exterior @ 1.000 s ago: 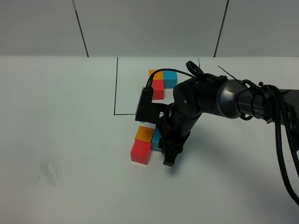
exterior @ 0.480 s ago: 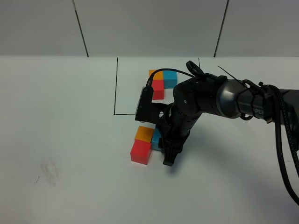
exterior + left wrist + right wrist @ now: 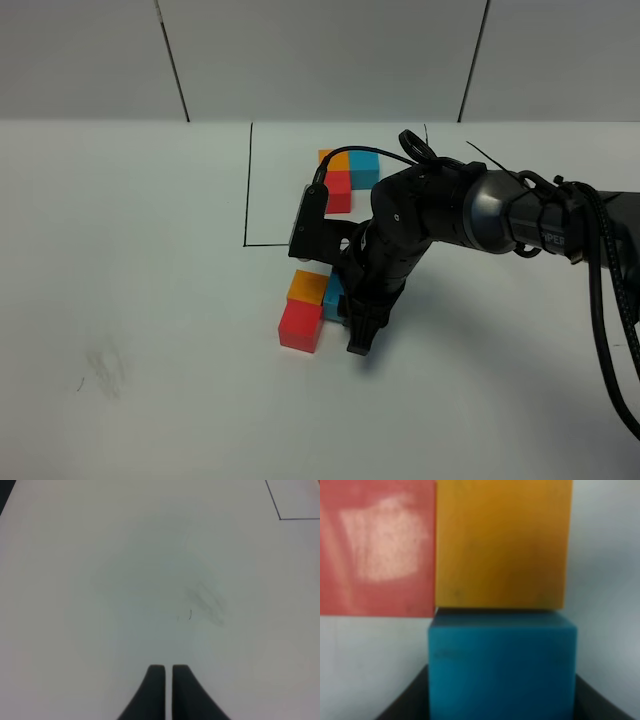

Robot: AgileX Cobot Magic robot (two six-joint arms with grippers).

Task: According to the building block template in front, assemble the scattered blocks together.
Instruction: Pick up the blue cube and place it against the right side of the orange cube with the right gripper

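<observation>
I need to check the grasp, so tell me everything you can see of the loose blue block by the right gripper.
The blue block is a small matte cube with plain faces and slightly soft edges. It is held slightly above the white table, mostly hidden behind the arm in the high view. The right gripper closes around it, a dark finger on each side. One face presses flush against the orange block, which in turn adjoins the red block.
</observation>
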